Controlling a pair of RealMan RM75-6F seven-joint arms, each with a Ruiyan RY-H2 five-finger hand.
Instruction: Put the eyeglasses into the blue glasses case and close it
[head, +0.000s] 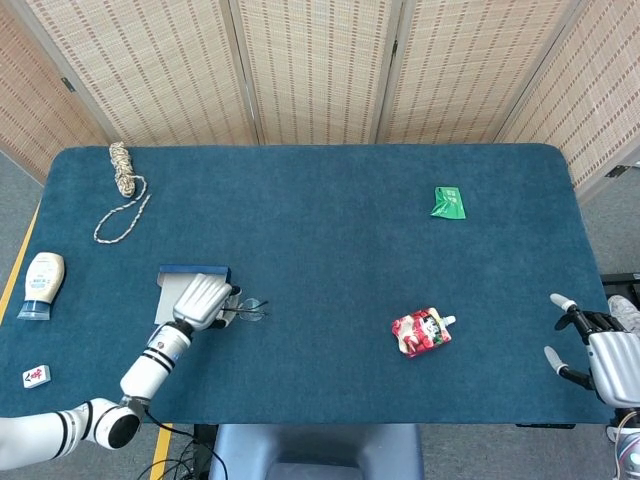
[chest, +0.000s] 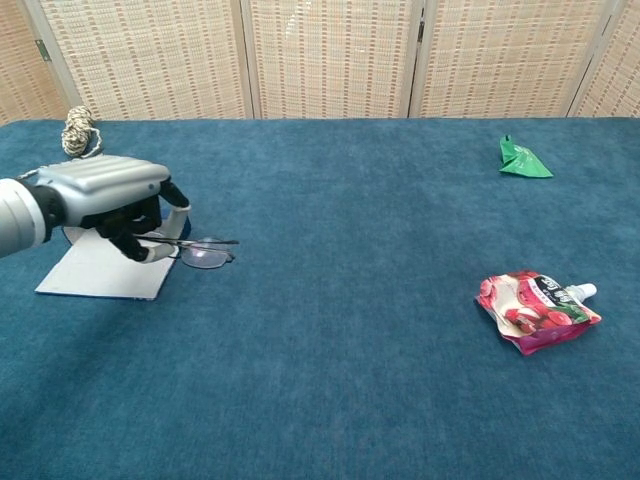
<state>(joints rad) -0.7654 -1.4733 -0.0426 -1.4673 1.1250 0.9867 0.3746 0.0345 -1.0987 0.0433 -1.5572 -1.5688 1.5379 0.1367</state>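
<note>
**No readable text in either view**

You will find nothing here that you can actually read. The red pouch (chest: 535, 308) carries printed graphics and a dark patch on its front, but the lettering is too small and blurred to make out. The green packet (head: 448, 202) shows a pale mark that cannot be resolved into words. The squeeze bottle (head: 41, 283) at the tabletop's left edge has a label with blue printing, also illegible. The small tile (head: 36, 376) near the front left corner bears red and dark marks, too tiny for you to tell what they say. No brand or number shows on the arms.
</note>
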